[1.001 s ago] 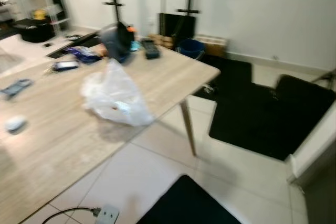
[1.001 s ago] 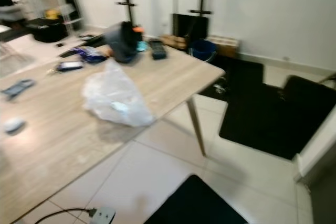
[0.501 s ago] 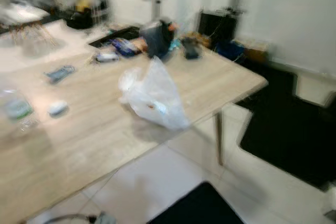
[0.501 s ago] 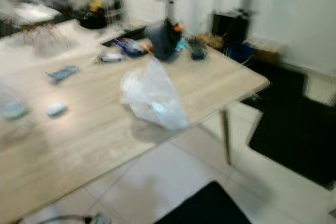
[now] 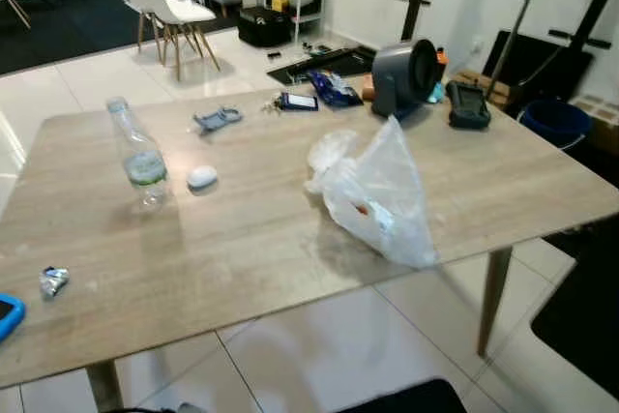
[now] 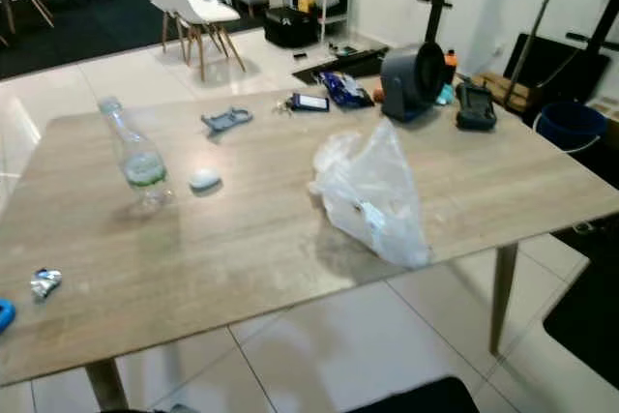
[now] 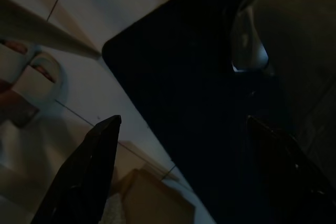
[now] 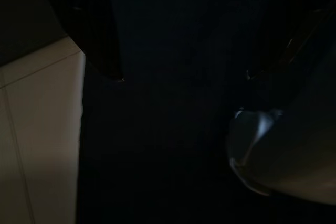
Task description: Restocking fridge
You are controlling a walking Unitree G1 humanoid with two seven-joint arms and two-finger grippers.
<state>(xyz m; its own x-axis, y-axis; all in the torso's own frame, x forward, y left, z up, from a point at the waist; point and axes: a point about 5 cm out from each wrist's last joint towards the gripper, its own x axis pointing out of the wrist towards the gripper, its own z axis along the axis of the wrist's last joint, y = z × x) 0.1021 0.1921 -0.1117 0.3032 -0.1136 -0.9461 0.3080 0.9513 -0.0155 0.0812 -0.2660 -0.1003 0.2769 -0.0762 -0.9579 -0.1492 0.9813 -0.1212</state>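
Crinkled translucent plastic bag point(image 5: 372, 195) is seen on the pale wood-grain table point(image 5: 242, 239); below, a black floor mat point(image 7: 199, 103) lies under both spread, empty grippers point(image 7: 178, 145) point(image 8: 184, 77).

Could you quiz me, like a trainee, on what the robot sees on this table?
1. True or false: the water bottle stands upright on the table.
2. What lies nearest the bottle? A) white plastic bag B) small white oval object C) grey fan
3. Fill in: both grippers hang low over a black ____ on the floor.

Key: 1 true; 2 B; 3 mat.
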